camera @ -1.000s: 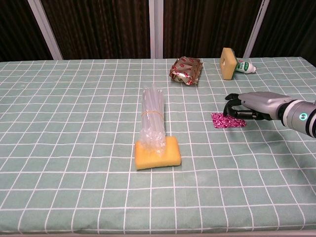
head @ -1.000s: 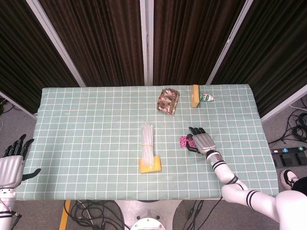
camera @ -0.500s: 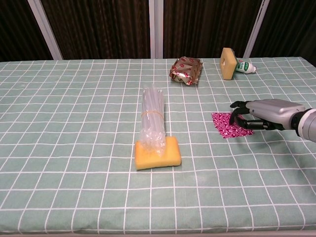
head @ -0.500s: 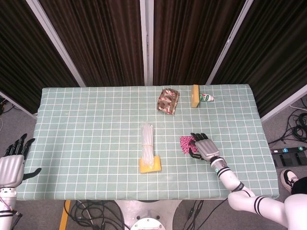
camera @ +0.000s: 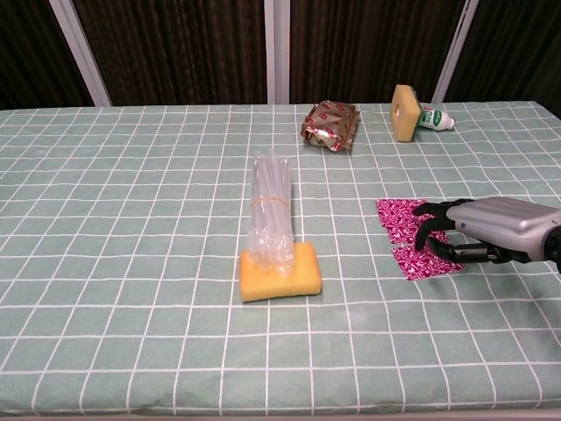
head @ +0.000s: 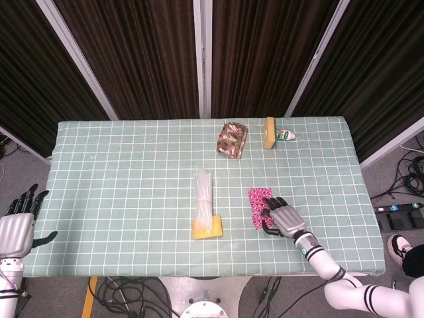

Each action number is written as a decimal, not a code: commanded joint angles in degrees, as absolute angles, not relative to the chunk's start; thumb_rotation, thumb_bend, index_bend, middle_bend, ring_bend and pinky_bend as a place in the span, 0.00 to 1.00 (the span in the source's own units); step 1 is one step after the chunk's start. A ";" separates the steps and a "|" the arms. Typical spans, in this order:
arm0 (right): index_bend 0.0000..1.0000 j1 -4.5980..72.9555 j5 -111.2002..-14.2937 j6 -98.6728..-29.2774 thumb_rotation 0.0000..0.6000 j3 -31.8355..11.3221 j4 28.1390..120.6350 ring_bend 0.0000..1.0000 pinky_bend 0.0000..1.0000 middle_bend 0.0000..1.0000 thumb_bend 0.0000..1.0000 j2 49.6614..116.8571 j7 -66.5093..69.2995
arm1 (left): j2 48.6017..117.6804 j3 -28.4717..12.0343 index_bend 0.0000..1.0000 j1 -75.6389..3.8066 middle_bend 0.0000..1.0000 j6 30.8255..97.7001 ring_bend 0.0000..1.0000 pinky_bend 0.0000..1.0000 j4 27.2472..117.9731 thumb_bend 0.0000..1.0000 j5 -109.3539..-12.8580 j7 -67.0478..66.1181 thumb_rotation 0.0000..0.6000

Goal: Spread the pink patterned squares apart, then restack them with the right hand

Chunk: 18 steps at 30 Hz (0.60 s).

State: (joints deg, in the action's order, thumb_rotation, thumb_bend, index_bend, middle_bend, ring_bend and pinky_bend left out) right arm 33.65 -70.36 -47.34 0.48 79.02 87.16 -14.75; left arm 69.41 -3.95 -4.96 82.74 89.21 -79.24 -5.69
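The pink patterned squares (head: pixel 258 207) (camera: pixel 405 230) lie fanned out on the green checked cloth right of centre, forming a strip that runs from a far square (camera: pixel 394 211) to a near square (camera: pixel 424 262). My right hand (head: pixel 281 216) (camera: pixel 485 239) lies palm down at the strip's right side, its dark fingertips (camera: pixel 427 233) pressing on the nearer squares. Nothing is gripped in it. My left hand (head: pixel 18 223) hangs off the table's left edge with its fingers apart and empty; the chest view does not show it.
A yellow sponge (camera: pixel 280 271) with a bundle of clear straws (camera: pixel 270 209) across it sits mid-table. At the back are a shiny snack packet (camera: pixel 331 124), an upright yellow sponge block (camera: pixel 404 112) and a small green-labelled bottle (camera: pixel 436 118).
My right hand has slid toward the table's near edge, dragging the squares with it. The compact pink stack has spread into a longer strip.
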 commanded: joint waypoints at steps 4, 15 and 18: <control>0.29 33.12 -71.03 -49.83 0.00 -0.67 80.60 0.00 0.00 0.00 0.53 85.78 -14.68 | 69.52 -3.71 0.17 -4.57 0.10 83.20 0.10 0.17 89.12 0.08 -79.39 -5.46 1.00; 0.29 36.77 -68.26 -46.06 0.00 -3.66 74.08 0.00 0.00 0.00 0.53 91.51 -15.67 | 69.33 -3.55 0.17 -4.02 0.10 83.80 0.10 0.17 89.52 0.08 -79.39 -5.49 1.00; 0.29 36.98 -68.26 -45.67 0.00 -3.41 73.30 0.00 0.00 0.00 0.53 92.36 -15.88 | 69.27 -3.56 0.17 -3.97 0.10 83.77 0.10 0.17 89.52 0.08 -79.29 -5.48 1.00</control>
State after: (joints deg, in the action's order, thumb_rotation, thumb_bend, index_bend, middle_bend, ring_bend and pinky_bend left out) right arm 36.87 -68.31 -45.81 -3.47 73.44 92.21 -15.78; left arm 69.29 -3.53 -3.95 83.80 89.52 -79.32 -5.48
